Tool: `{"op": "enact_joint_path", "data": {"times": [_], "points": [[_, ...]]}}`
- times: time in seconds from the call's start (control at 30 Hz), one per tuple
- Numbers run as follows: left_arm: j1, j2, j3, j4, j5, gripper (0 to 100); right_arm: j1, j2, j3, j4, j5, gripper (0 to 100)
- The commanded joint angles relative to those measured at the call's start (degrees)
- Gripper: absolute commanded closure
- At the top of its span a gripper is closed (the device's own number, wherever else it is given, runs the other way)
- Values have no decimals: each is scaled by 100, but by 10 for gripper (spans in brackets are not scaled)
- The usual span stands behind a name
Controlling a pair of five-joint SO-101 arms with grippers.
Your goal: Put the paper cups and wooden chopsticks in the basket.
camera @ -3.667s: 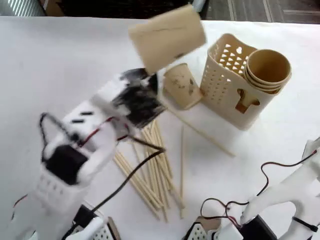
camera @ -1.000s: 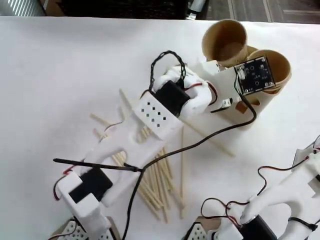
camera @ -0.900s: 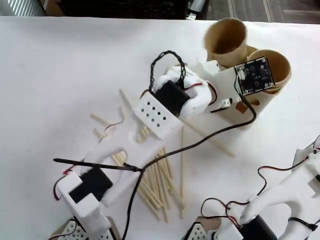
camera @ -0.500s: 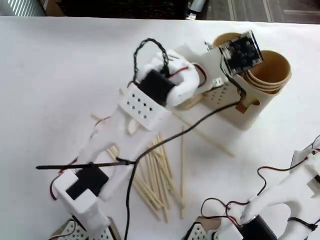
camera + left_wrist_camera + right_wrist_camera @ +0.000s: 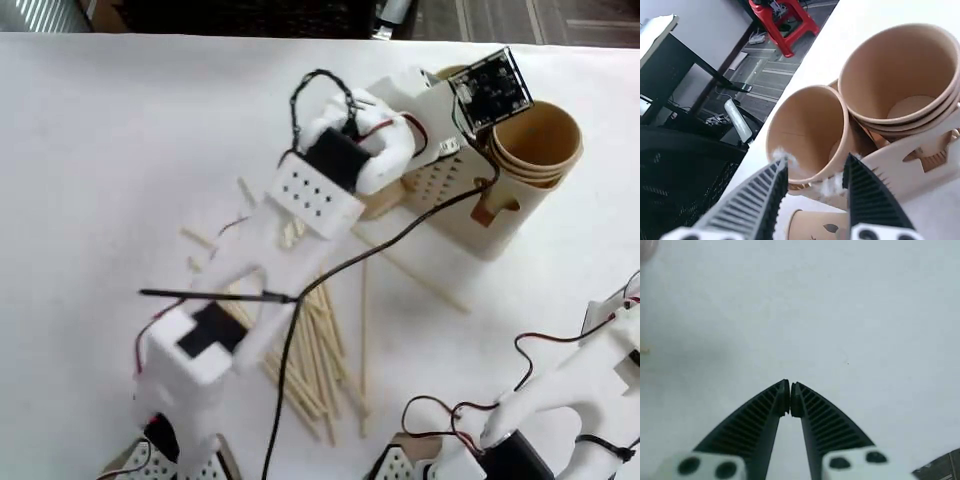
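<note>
Partway: left end effector [image 5: 815,167] spread wide, gripping nothing, one paper cup [image 5: 807,132] just beyond its tips in the basket [image 5: 895,172] beside the nested cup stack [image 5: 900,75]; a printed cup [image 5: 815,227] beneath it and wooden chopsticks [image 5: 315,350] well behind lie on the tabletop [image 5: 120,130]; right end effector [image 5: 790,397] closed, empty.

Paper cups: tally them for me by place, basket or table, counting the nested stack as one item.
Nested stack in the basket: 1
Single cup in the basket: 1
Printed cup on the table: 1
Total: 3
</note>
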Motion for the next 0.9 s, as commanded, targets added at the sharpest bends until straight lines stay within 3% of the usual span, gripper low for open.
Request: {"op": "enact_joint_path", "data": {"times": [0.0,0.27,0.47,0.73,0.87], "points": [[75,453,-1319,545,70,812,48,-92,-35,-66,53,980],[101,1815,-2778,976,-264,819,48,-92,-35,-66,53,980],[189,2149,-3446,1240,-774,983,31,-92,-35,-66,53,980],[426,2141,-4501,2312,-1196,977,4,-92,-35,-66,53,980],[488,2105,-4958,2470,-1160,977,-4,-92,-35,-66,53,980]]}}
